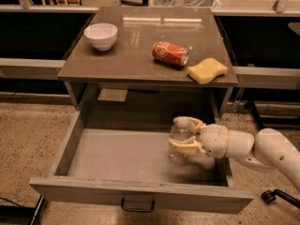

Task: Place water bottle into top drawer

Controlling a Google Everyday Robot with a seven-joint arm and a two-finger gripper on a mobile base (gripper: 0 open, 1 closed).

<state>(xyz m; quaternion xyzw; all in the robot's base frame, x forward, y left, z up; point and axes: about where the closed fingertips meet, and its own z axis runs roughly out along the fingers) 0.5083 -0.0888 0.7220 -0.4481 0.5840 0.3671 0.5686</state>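
Observation:
The top drawer (117,156) is pulled wide open under the table, with a pale flat bottom and a small dark handle (137,204) on its front. The water bottle (179,144), small and clear, stands upright inside the drawer at its right side, its base at or near the drawer bottom. My gripper (185,134) reaches in from the right on a white arm, and its tan fingers (186,146) are opening around the bottle's body.
On the tabletop (131,60) lie a white bowl (101,35) at the back left, an orange-red soda can (170,53) on its side, and a yellow sponge (206,70) at the right edge. A dark wheeled base (274,197) shows at the lower right.

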